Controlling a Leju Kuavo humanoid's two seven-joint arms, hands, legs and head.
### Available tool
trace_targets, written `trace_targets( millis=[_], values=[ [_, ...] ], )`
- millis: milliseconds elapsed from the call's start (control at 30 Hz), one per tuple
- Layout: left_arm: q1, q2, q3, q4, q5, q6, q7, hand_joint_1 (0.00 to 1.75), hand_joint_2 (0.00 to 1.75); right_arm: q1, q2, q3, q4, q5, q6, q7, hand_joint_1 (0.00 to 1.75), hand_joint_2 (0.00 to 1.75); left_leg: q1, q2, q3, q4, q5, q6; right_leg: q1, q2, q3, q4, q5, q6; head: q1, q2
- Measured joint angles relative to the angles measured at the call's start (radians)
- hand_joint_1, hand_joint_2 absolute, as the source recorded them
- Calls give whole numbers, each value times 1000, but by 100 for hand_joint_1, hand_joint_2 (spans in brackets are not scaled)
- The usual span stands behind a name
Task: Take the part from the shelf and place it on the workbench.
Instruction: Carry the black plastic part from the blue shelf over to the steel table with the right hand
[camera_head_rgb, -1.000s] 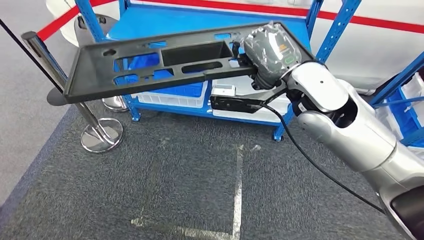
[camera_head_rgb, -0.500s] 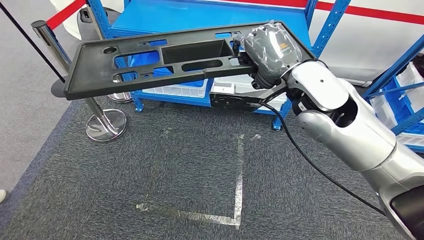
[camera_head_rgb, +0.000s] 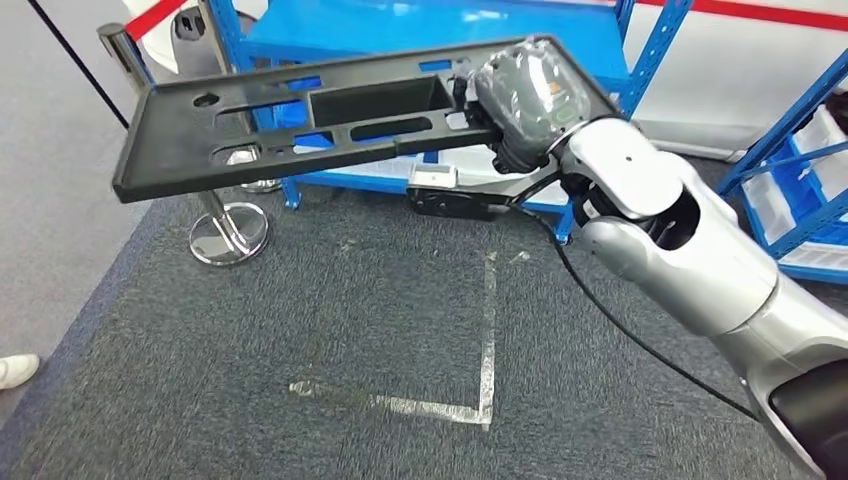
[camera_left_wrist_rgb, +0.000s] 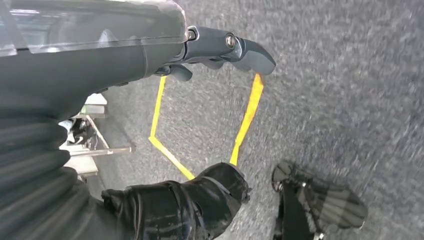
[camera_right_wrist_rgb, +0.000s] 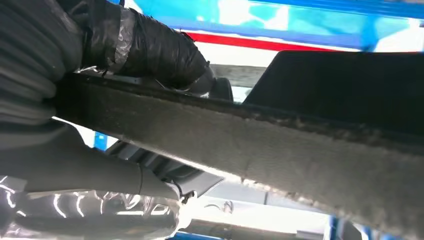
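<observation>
Head view: right hand (camera_head_rgb: 525, 100), wrapped in clear film, sits upper centre-right of the frame, clamped onto the right end of the part (camera_head_rgb: 290, 120), a long flat black plastic panel with slots, round holes and a deep rectangular pocket. The part stretches from the hand across to the upper left of the frame, held off the floor, roughly level, tilted slightly down toward its free left end. Silver right arm (camera_head_rgb: 690, 250) runs down to the lower right corner; a black cable (camera_head_rgb: 620, 320) trails along it.

Right wrist view: dark thumb lies across one face of the part's edge (camera_right_wrist_rgb: 280, 150), grey fingers (camera_right_wrist_rgb: 85, 170) on the other face; the panel is pinched between them.

Behind the part, top of the frame: blue shelf (camera_head_rgb: 400, 25) with white bins on its lower level. A chrome stanchion base (camera_head_rgb: 228, 232) stands on the floor at left, under the part's free end. Grey carpet (camera_head_rgb: 300, 330) with an L of pale tape (camera_head_rgb: 487, 340) in the lower centre. Tip of a white shoe (camera_head_rgb: 15, 368) at the left edge.

Left wrist view: left hand (camera_left_wrist_rgb: 150, 150) hangs over the carpet, thumb and fingers apart, nothing in them; yellow tape lines (camera_left_wrist_rgb: 245, 120) on the floor beyond
</observation>
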Motion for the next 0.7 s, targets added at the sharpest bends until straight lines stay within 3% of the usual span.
trace_targets(
  millis=[33,100,167,200,233,333,367,467,533,600,667,700],
  values=[
    [0,-5,0,0,0,0,0,0,175,-1,2,1,3,0,-1,-1,175,175,1,1,-6,-2,9,10,-2,1,-8,19,-19,3,1,0],
    [0,-13,0,0,0,0,0,0,175,-2,4,2,9,0,-2,-3,175,175,1,3,-22,-3,26,26,-2,4,-44,122,-97,7,5,0],
    [1,-19,0,0,0,0,0,0,175,-2,4,4,14,0,-3,-4,175,175,-3,4,-42,-2,42,32,1,5,-79,247,-165,8,8,0],
    [1,-21,0,0,0,0,0,0,175,-2,5,5,17,0,-3,-4,175,175,-5,3,-51,-2,49,33,2,6,-77,272,-175,7,8,0],
    [2,-23,0,0,0,0,0,0,175,-2,5,5,20,0,-3,-4,175,175,-7,3,-59,-1,55,32,4,6,-54,255,-168,2,8,0],
    [3,-28,0,0,0,0,0,0,175,-3,9,5,26,0,-3,-4,175,175,-13,1,-73,-1,69,26,14,6,78,64,-115,-19,7,0],
    [3,-29,0,0,0,1,0,0,175,-5,10,5,27,0,-3,-5,175,175,-14,2,-76,-2,73,21,18,5,103,20,-107,-24,8,0],
    [3,-31,-1,0,0,2,-1,0,175,-9,15,5,30,0,-6,-5,175,175,-14,3,-79,-10,87,3,24,4,109,-7,-96,-32,12,0],
    [4,-31,-2,0,0,3,-1,0,175,-10,17,5,33,0,-6,-5,175,175,-14,4,-87,3,72,-7,18,1,109,-20,-82,-41,12,0],
    [6,-33,-4,0,0,3,-2,0,175,-12,20,5,36,0,-6,-5,175,175,-13,5,-122,84,14,-13,14,-2,102,-27,-69,-50,8,0],
    [7,-35,-5,0,1,2,-1,0,175,-12,23,6,39,0,-6,-4,175,175,-11,6,-169,208,-48,-20,15,-2,88,-23,-62,-54,6,0],
    [7,-36,-6,0,1,2,0,0,175,-12,25,7,40,-1,-6,-4,175,175,-11,6,-178,242,-58,-23,15,-2,81,-20,-60,-53,6,0]
  ],
)
